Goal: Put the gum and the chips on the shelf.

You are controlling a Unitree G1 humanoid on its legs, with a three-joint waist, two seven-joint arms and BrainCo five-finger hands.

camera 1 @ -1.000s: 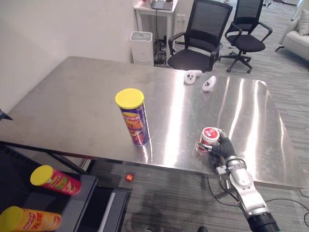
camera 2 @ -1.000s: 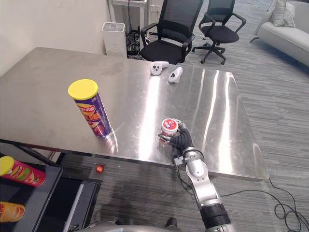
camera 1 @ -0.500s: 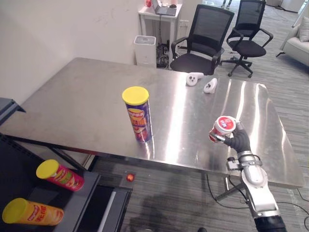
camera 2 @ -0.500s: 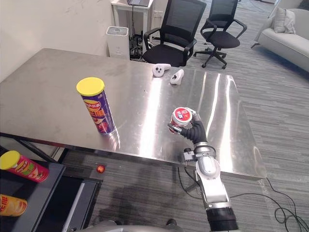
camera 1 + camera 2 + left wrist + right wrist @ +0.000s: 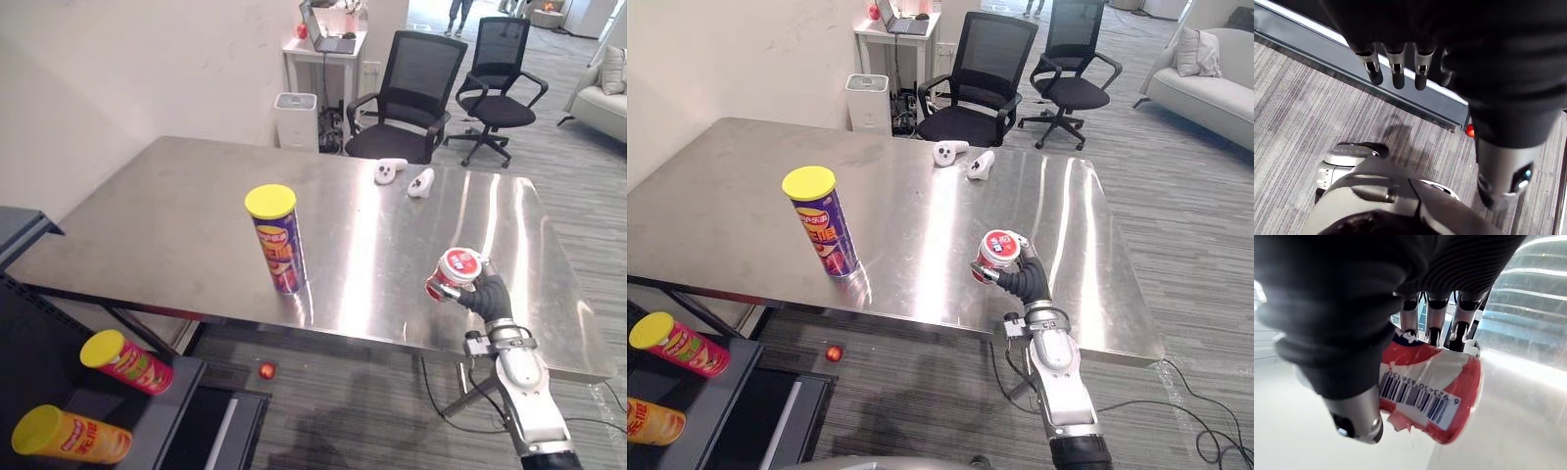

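The robot's right hand (image 5: 1021, 281) is wrapping its silver fingers and thumb around the gum (image 5: 996, 254), a squat red-and-white tub with a round lid. It is holding the tub tilted just above the front right part of the brushed-steel table (image 5: 157, 215). The chips (image 5: 275, 240), a tall purple tube capped in yellow, are standing upright near the table's middle, well apart from that hand. A red tube (image 5: 122, 360) and an orange tube (image 5: 69, 436) are standing on the dark shelf (image 5: 157, 406) at lower left. The left hand (image 5: 1396, 63) is hanging with fingers straight over grey ribbed carpet (image 5: 1303, 122).
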